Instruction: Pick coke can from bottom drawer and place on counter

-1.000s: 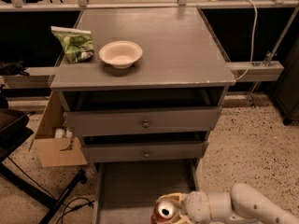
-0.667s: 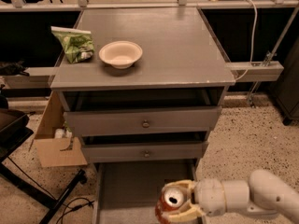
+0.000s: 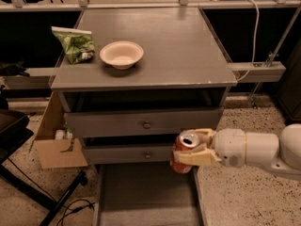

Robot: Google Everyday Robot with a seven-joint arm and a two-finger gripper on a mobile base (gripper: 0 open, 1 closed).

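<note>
Can is out of the drawer now. A second ago my gripper (image 3: 190, 147) was low over the bottom drawer (image 3: 146, 197) with the coke can (image 3: 186, 140) just lifted. Now it's raised to the level of the middle drawer front (image 3: 127, 153), at its right end. Fingers (image 3: 196, 159) are closed around the can from the sides, and the grip looks firm. The can is tilted, silver top facing up toward the camera. It's clear of the drawer tray, touching nothing but my fingers.

The pick looks done and the place is left. The counter (image 3: 164, 36) is well above the can, so I judge more lift is needed, then a move in over the front edge. A bowl (image 3: 121, 54) and a green bag (image 3: 75, 44) sit on the left of the counter, well apart from the can.
</note>
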